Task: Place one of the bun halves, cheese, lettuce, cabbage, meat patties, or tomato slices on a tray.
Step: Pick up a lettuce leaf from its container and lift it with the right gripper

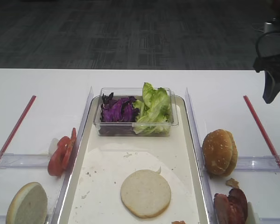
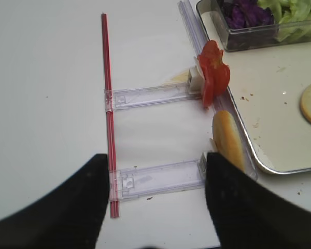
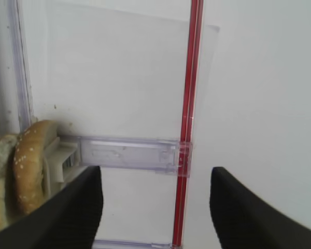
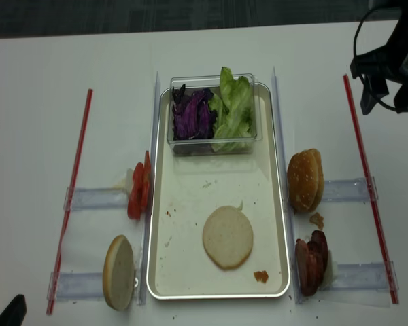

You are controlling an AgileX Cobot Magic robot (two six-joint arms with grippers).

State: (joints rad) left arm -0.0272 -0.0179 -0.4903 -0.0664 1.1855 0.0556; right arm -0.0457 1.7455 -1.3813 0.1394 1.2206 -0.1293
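On the tray (image 4: 162, 272) floor, one pale bun half (image 4: 228, 237) lying flat near the front, clear tub (image 4: 211, 144) at the far end holding cabbage (image 4: 194, 114) and lettuce (image 4: 233, 109), right gripper (image 3: 154, 207) spread wide and empty above the right rack, left gripper (image 2: 154, 207) likewise parted, grasping nothing.

Silvery metal tray (image 4: 218, 294), clear glossy plastic tub (image 1: 135, 131), rough-surfaced meat patties (image 4: 311, 263), smooth white table (image 4: 88, 61).

purple cabbage (image 1: 117, 110), green lettuce (image 1: 154, 108), red tomato slices (image 1: 61, 152)
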